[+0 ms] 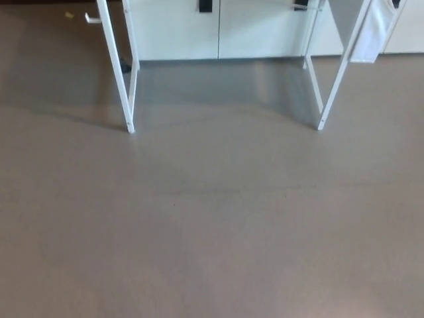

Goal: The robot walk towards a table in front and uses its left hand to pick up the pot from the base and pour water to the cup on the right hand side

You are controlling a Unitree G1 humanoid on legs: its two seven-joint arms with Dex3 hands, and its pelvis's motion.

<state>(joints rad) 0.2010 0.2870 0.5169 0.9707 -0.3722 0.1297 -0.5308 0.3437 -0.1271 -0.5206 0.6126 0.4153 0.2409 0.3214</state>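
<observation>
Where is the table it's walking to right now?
Only its white legs show, at the top of the head view, standing on the grey floor before white cabinets.

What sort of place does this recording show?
Probably an indoor room, perhaps a lab or kitchen: smooth grey-brown floor, white table legs, white cabinets behind. The tabletop is out of frame.

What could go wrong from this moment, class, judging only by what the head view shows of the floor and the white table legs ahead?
1. The front left leg and front right leg stand close ahead; a misjudged step might knock the frame.
2. The tabletop is out of frame, so pot and cup cannot be located yet.
3. The grey floor looks glossy, so a foot might slip.
</observation>
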